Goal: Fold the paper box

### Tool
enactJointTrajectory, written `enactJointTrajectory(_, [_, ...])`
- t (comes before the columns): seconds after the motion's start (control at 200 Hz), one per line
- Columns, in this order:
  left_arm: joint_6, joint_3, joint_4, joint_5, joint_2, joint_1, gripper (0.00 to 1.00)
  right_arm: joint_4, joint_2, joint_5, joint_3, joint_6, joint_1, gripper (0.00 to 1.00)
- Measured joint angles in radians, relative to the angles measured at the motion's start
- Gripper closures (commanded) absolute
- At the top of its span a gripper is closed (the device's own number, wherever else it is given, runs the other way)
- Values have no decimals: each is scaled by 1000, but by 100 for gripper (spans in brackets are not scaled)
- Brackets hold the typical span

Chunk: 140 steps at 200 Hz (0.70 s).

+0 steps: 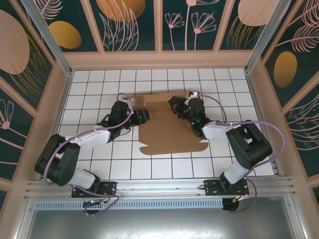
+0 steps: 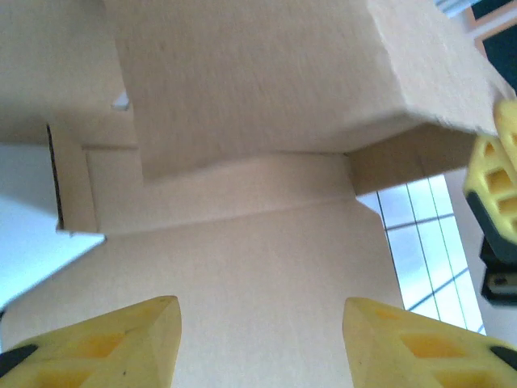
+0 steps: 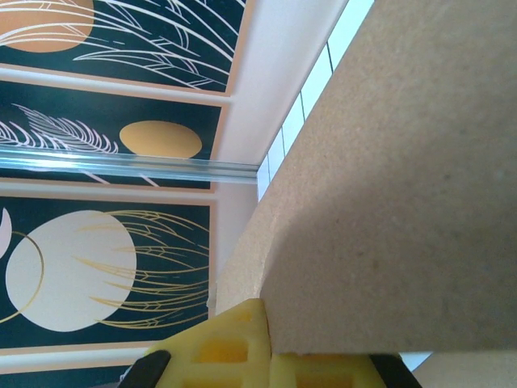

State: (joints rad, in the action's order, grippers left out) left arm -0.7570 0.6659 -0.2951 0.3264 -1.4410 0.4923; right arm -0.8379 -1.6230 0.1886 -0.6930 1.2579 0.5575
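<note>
The plain brown corrugated cardboard sheet, the paper box (image 1: pixel 169 134), lies mid-table on the white tiled tabletop (image 1: pixel 99 84), mostly flat, its near edge notched with tabs. Bare tiles ring it on every side, widest to the far left and far right, and the dark wall panels painted with orange discs and pale leaves (image 1: pixel 129 20) stand well apart from it.

The left gripper (image 1: pixel 145 117) sits at the sheet's left edge and the right gripper (image 1: pixel 174 104) at its far part. From overhead the board near them looks partly raised.

The left wrist camera shows a flap standing up over the base panel. The left gripper (image 2: pixel 258 311) is released, its yellow fingers apart above bare board, and a yellow finger (image 2: pixel 493 178) of the right gripper touches the flap's corner.

In the right wrist view the right gripper (image 3: pixel 279 347) is clenched against the flap's edge. I cannot tell whether board is pinched.
</note>
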Motion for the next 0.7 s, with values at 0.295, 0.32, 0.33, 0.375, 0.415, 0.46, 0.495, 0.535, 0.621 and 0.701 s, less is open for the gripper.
enactJointTrajectory(0.295, [37,73,256,6,194,-11,54,0,0,0,0,-3,0,100])
enactJointTrajectory(0.32, [39,97,267,3,201,-22,55,0,0,0,0,-4,0,100])
enactJointTrajectory(0.33, [43,107,271,3,204,-26,55,0,0,0,0,-3,0,100])
enactJointTrajectory(0.375, [47,147,277,-1,207,-52,56,0,0,0,0,-4,0,100])
enactJointTrajectory(0.415, [50,181,282,-5,201,-76,56,0,0,0,0,-6,1,100])
enactJointTrajectory(0.46, [55,216,287,-8,186,-98,56,0,0,0,0,-10,1,100])
enactJointTrajectory(0.495, [58,241,293,-11,166,-110,56,1,0,0,0,-13,1,100])
enactJointTrajectory(0.535, [62,269,296,-12,135,-117,57,1,0,0,0,-15,1,100])
enactJointTrajectory(0.621, [63,305,299,-4,59,-119,57,2,0,0,0,-17,1,100])
enactJointTrajectory(0.701, [57,314,297,14,-1,-119,57,3,0,0,0,-19,1,100])
